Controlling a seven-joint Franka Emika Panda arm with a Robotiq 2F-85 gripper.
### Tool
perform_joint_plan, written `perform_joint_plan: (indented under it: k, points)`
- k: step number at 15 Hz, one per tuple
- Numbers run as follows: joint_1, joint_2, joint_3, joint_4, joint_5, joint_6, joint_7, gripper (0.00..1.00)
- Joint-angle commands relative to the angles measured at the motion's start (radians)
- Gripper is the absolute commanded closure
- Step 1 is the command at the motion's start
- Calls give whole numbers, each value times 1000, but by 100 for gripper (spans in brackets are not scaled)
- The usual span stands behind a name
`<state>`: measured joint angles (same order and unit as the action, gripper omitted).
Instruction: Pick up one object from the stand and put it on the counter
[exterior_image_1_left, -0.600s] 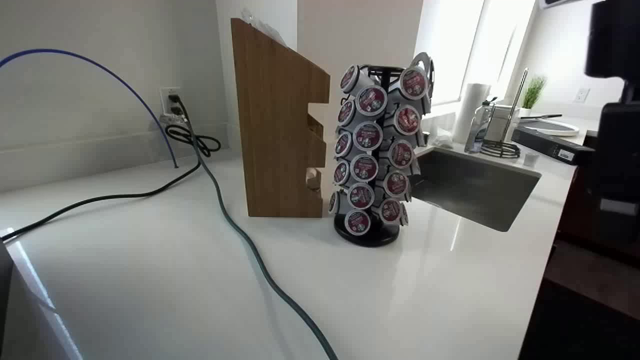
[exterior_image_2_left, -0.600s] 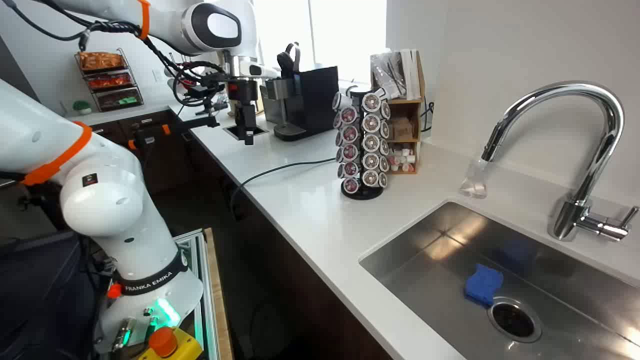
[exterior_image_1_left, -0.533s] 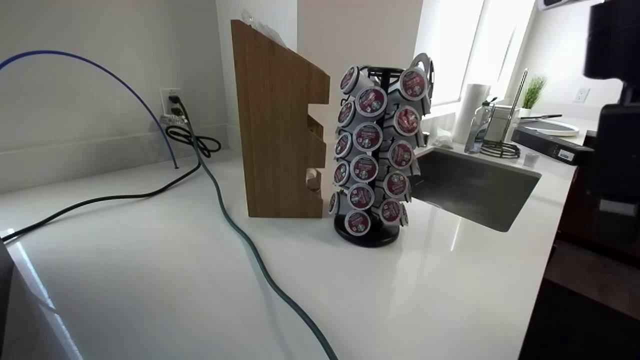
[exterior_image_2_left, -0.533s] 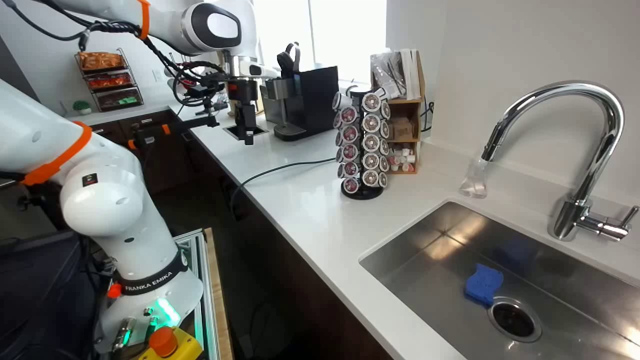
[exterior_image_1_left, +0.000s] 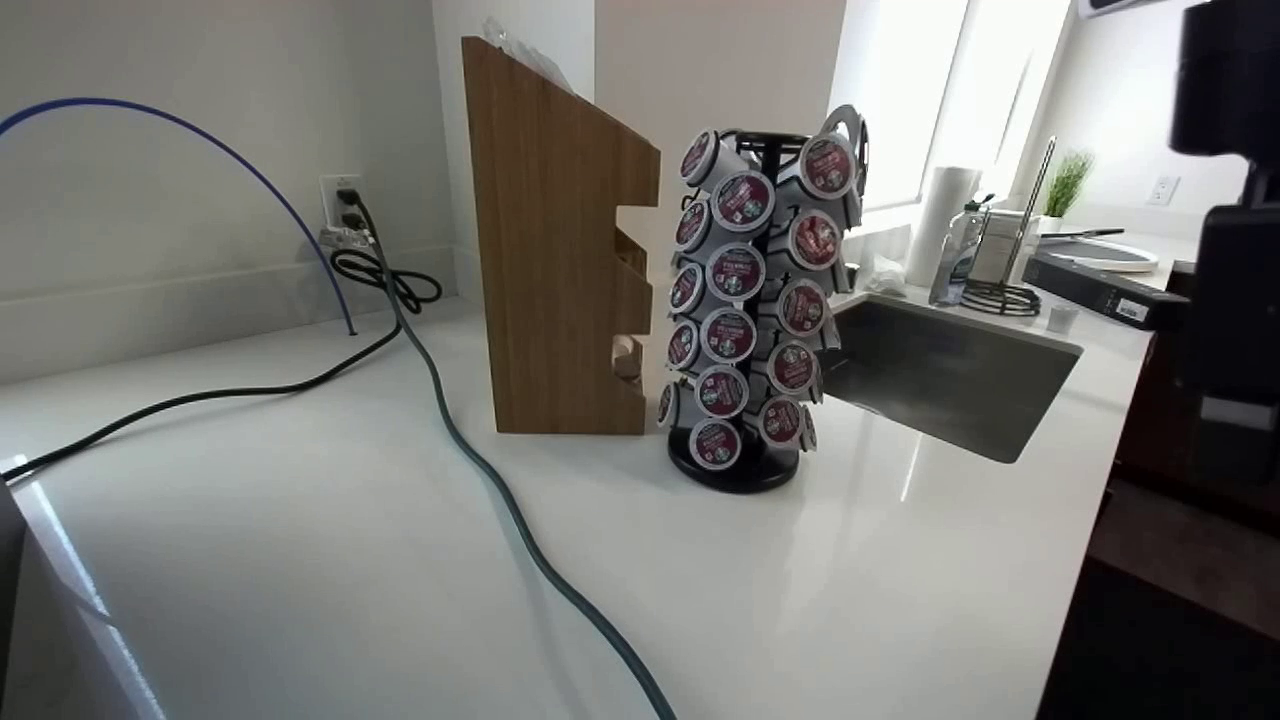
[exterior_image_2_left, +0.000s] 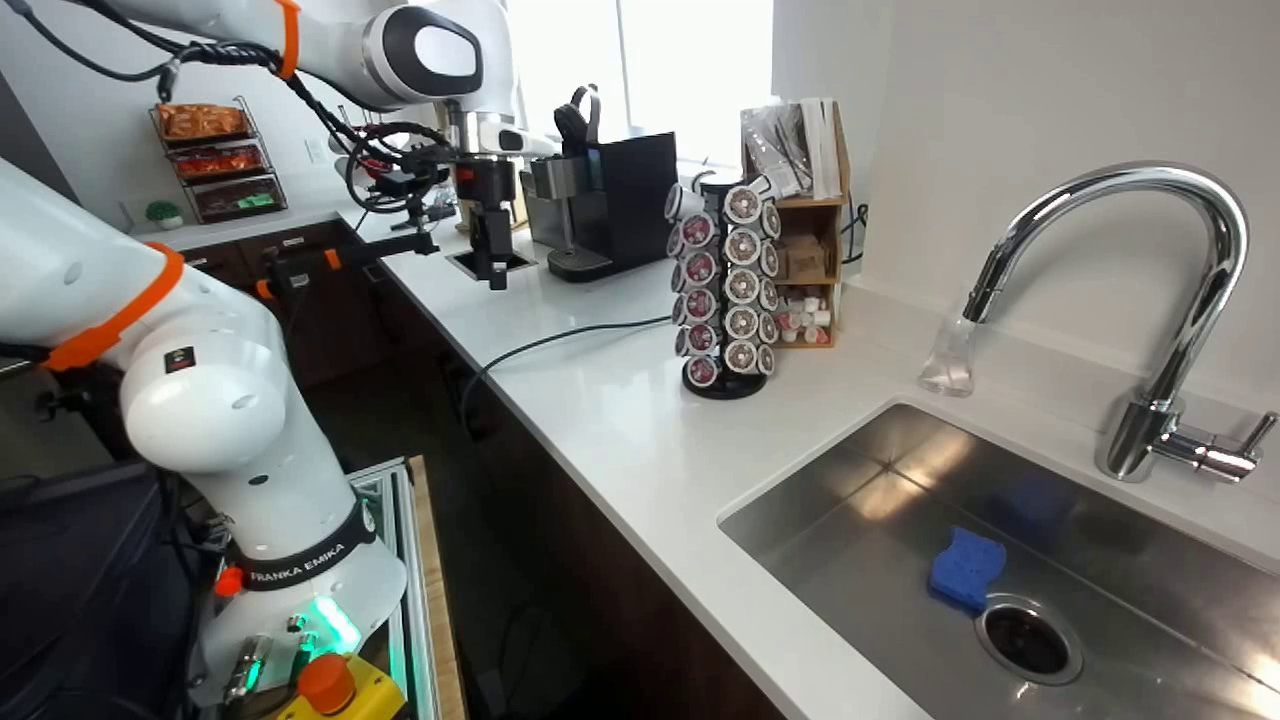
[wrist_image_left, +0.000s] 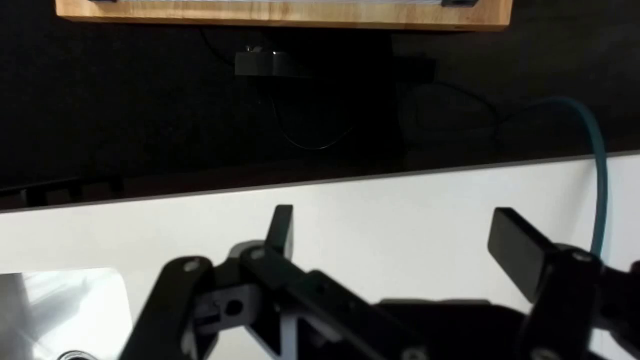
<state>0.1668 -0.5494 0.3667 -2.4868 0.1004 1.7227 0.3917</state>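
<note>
Coffee pods (exterior_image_1_left: 735, 273) crowd the black stand (exterior_image_1_left: 762, 472) on the white worktop (exterior_image_1_left: 400, 560); well apart, the claw (wrist_image_left: 392, 240) gapes wide.

No change could be detected between the earlier pictures and now — no displacement of the gripper (exterior_image_2_left: 492, 278), the stand (exterior_image_1_left: 748, 480) or its pods (exterior_image_1_left: 736, 273) was recorded in either exterior view.

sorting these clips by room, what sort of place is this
Most likely a kitchen, though home or office I cannot tell: a metal sink set into a white countertop, a chrome faucet beside it, and a black stand ringed with coffee pods.
</note>
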Motion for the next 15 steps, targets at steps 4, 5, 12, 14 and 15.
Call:
perform_joint_plan:
  k: [4, 5, 12, 14, 15]
  points:
    - [-20, -13, -1, 22, -57, 25, 92, 0]
    - [-30, -28, -3, 28, -71, 43, 121, 0]
    - [-95, -96, -3, 78, -186, 175, 271, 0]
    - [-121, -118, 1, 88, -247, 222, 305, 0]
    - [-92, -82, -14, 96, -209, 183, 265, 0]
